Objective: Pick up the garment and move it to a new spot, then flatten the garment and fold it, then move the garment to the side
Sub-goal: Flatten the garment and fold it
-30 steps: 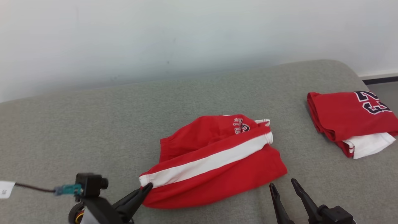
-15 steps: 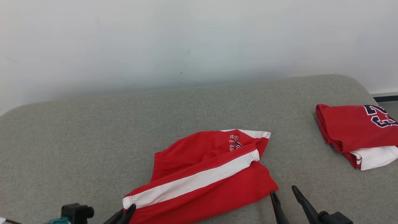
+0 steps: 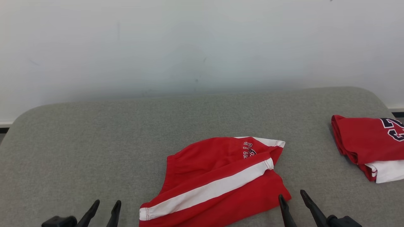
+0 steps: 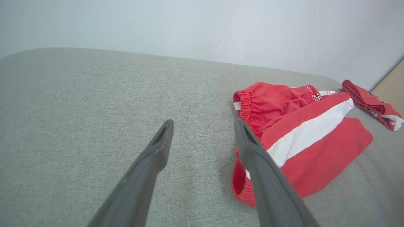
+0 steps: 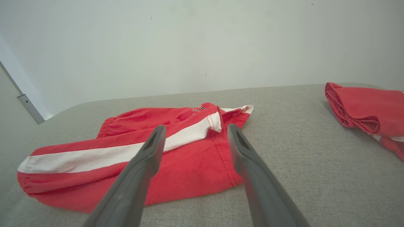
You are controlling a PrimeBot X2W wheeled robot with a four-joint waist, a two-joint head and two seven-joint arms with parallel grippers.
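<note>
Lower left, left gripper [image 3: 107, 204]: fingers spread wide and holding nothing, over bare grey padded surface [image 3: 79, 142], just beside the garment's near-left corner.
Centre, garment [image 3: 217, 179]: red shorts with a white side stripe, loosely doubled over on the surface between the two grippers, touching neither.
Handling: looks like a soft, light knit. It will likely sag and drape when lifted, crease easily, and cling a little to the fabric surface instead of sliding.
Where to take hold: probably the gathered waistband [image 4: 244, 104] at its left edge, or the stitched leg hem [image 5: 217, 121] at its right. These thick edges should give a surer pinch than the flat middle.
Lower right, right gripper [image 3: 292, 195]: fingers parted and empty, tips just beside the garment's near-right corner.
Far right, folded red piece [image 3: 356, 138]: well apart from the garment, cut off by the head view's edge.
Hard to tell: the lettering is half tucked under a fold, the number of layers underneath is hidden, and both gripper bodies are cut off at the bottom edge.
</note>
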